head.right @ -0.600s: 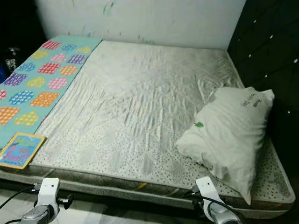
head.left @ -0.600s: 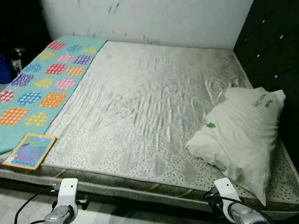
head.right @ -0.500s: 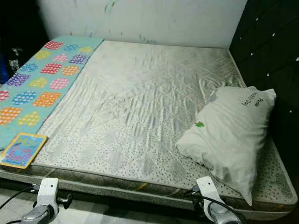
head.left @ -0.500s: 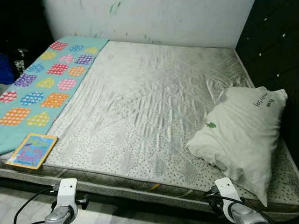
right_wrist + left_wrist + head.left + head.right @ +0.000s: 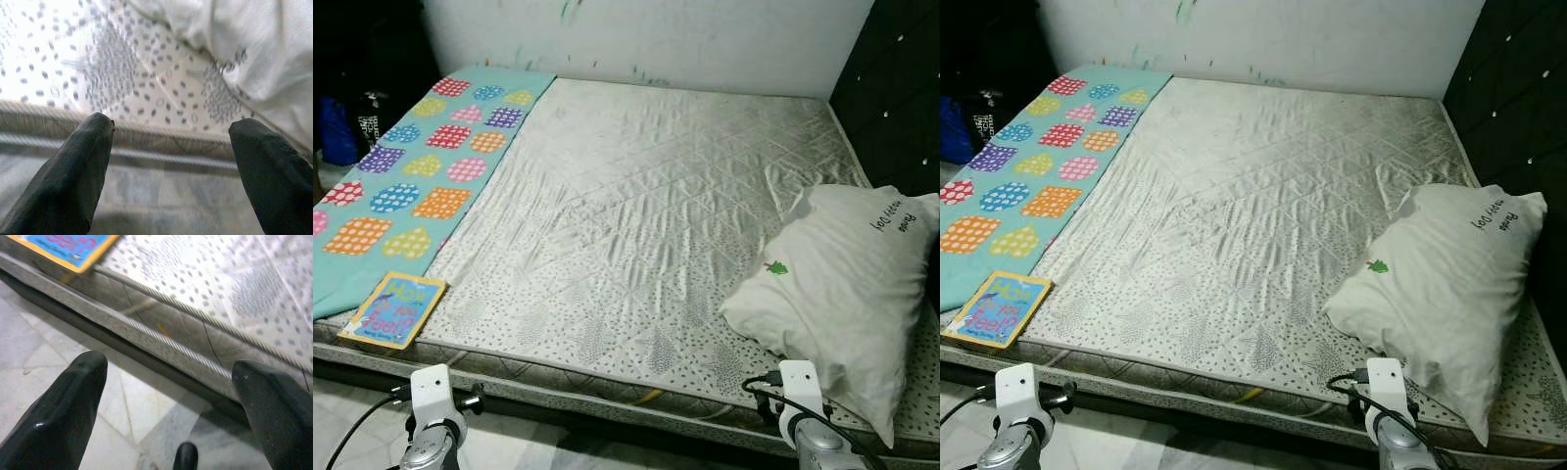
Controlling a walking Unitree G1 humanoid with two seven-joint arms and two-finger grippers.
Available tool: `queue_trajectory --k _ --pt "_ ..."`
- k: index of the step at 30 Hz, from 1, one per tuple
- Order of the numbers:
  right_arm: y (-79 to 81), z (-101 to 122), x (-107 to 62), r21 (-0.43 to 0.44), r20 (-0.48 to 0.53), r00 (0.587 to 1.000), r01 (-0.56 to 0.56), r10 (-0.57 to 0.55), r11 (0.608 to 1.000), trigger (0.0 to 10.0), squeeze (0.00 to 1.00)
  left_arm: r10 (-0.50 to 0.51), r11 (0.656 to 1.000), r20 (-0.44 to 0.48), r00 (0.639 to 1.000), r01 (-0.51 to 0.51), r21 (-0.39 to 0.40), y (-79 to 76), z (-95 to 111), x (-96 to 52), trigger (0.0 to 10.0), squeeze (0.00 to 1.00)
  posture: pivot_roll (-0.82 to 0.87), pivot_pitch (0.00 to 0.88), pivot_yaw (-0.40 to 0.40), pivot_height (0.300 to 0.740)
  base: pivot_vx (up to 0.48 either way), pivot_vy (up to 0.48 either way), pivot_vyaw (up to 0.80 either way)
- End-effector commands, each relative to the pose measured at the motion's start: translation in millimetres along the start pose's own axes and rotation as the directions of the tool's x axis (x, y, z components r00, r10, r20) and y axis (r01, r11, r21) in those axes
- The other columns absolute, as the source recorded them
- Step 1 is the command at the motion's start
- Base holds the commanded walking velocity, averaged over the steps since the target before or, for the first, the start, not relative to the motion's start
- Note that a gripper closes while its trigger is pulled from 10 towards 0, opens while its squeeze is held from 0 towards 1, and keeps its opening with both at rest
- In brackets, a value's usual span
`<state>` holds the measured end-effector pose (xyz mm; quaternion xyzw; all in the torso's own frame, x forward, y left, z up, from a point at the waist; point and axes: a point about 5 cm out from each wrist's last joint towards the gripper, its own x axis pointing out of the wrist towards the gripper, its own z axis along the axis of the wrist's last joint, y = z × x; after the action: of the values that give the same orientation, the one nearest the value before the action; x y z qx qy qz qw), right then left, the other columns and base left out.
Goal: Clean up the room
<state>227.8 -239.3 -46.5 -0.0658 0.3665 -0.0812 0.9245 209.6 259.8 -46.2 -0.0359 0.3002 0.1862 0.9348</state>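
The left pincer (image 5: 168, 382) was released, its two black fingers (image 5: 58, 416) spread wide over the pale floor (image 5: 63, 382) just short of the bed's edge. It grasped nothing, which suited an arm merely carried low at the lower left of the head views while the robot faced the bed. The right pincer (image 5: 171, 161) was likewise released and empty, fingers apart at the mattress (image 5: 646, 225) rim, at the lower right of the head views, just below the pillow (image 5: 852, 284).

The things to tidy, by this reading, were the book and the pillow. The book (image 5: 393, 310) lay flat at the lower left of the frame, on the near corner of the mattress, its far edge touching the mat (image 5: 411, 186); it had a blue cover with a yellow border and large lettering too small to read. Its corner showed at the upper left of the left wrist view, so that pincer was the nearer one for it. The pillow was white, crumpled, with a small green mark and dark writing, slumped askew at the right of the frame near the dark headboard (image 5: 901, 98). The mat, turquoise with bright dotted patches, ran along the left side of the bare grey quilted mattress.
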Motion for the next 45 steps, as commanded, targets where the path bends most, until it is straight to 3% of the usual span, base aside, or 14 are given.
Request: queue_trajectory --k 1,2,3,4,6,15,24,29,30,34,36,39,43,45 --pt "-1.5 -0.4 -0.9 0.03 0.022 1.0 0.02 -0.02 0.999 10.0 0.0 0.011 1.0 0.013 1.0 -0.011 -0.028 0.3 -0.8 -1.0 10.0 0.0 0.0 0.033 -0.021 0.74 0.0 0.0 0.0" --pt "-1.5 1.0 -1.0 0.044 0.041 0.999 0.022 -0.024 0.999 10.0 0.0 0.015 0.999 0.109 0.994 -0.012 -0.029 6.8 49.7 15.1 10.0 0.0 0.0 0.033 -0.021 0.74 0.0 0.0 0.0" --pt "-1.5 1.3 -1.1 0.048 0.044 0.999 0.023 -0.025 0.999 10.0 0.0 0.017 0.999 0.136 0.991 -0.013 -0.03 8.8 64.4 18.5 10.0 0.0 0.0 0.033 -0.021 0.74 0.0 0.0 0.0" --pt "-14.9 51.5 8.6 0.079 0.117 0.992 0.03 -0.039 0.996 10.0 0.0 0.017 1.0 0.192 0.981 -0.014 -0.016 11.1 94.0 23.5 10.0 0.0 0.0 0.028 -0.022 0.74 0.0 0.0 0.0" --pt "-20.0 84.1 11.1 0.102 0.18 0.983 0.017 -0.035 0.995 10.0 0.0 -0.006 1.0 0.249 0.969 0.003 0.01 6.1 111.8 24.7 10.0 0.0 0.0 0.028 -0.022 0.74 0.0 0.0 0.0" --pt "-14.3 119.3 8.9 0.128 0.332 0.943 -0.051 0.006 0.99 10.0 0.0 -0.09 0.996 0.391 0.916 0.075 0.054 -6.0 130.1 19.5 10.0 0.0 0.0 0.015 -0.031 0.74 0.0 0.0 0.0" --pt "-15.0 152.7 3.5 0.13 0.451 0.892 -0.098 0.029 0.987 10.0 0.0 -0.201 0.979 0.529 0.824 0.156 0.13 -31.3 156.7 7.1 10.0 0.0 -0.01 0.0 -0.038 0.74 0.0 0.0 0.0" --pt "-9.8 175.3 -7.8 0.12 0.593 0.802 -0.179 0.074 0.976 10.0 0.0 -0.27 0.963 0.621 0.735 0.19 0.193 -48.9 169.8 -21.3 10.0 0.0 0.0 0.0 -0.052 0.74 0.0 0.0 0.0" --pt "-9.8 175.3 -7.8 0.12 0.593 0.802 -0.179 0.074 0.976 10.0 0.0 -0.27 0.963 0.621 0.735 0.19 0.193 -48.9 169.8 -21.3 10.0 0.0 0.0 0.0 -0.052 0.74 0.0 0.0 0.0" --pt "0.0 189.4 -28.0 0.065 0.691 0.718 -0.177 0.083 0.982 10.0 0.0 -0.304 0.952 0.65 0.697 0.235 0.194 -54.7 163.9 -43.5 10.0 0.0 0.0 0.0 -0.065 0.74 0.0 0.0 0.0" --pt "6.1 189.1 -37.1 0.059 0.715 0.694 -0.183 0.086 0.981 10.0 0.0 -0.301 0.953 0.658 0.69 0.241 0.183 -56.3 157.6 -52.1 10.0 0.0 0.01 0.0 -0.065 0.74 0.0 0.0 0.0" --pt "16.8 181.4 -47.0 -0.022 0.744 0.655 -0.17 0.13 0.985 10.0 0.0 -0.298 0.954 0.654 0.695 0.235 0.186 -54.2 147.8 -62.5 10.0 0.0 0.01 0.0 -0.057 0.74 0.0 0.0 0.0" --pt "10.1 164.9 -45.5 0.032 0.715 0.697 -0.111 0.055 0.993 10.0 0.0 -0.252 0.967 0.614 0.748 0.211 0.14 -41.7 131.1 -66.1 10.0 0.0 0.01 0.0 -0.047 0.74 0.0 0.0 0.0" --pt "8.7 162.8 -44.7 0.051 0.705 0.708 -0.113 0.044 0.992 10.0 0.0 -0.255 0.967 0.607 0.752 0.215 0.139 -40.7 128.3 -66.7 10.0 0.0 0.01 0.0 -0.046 0.74 0.0 0.0 0.0"
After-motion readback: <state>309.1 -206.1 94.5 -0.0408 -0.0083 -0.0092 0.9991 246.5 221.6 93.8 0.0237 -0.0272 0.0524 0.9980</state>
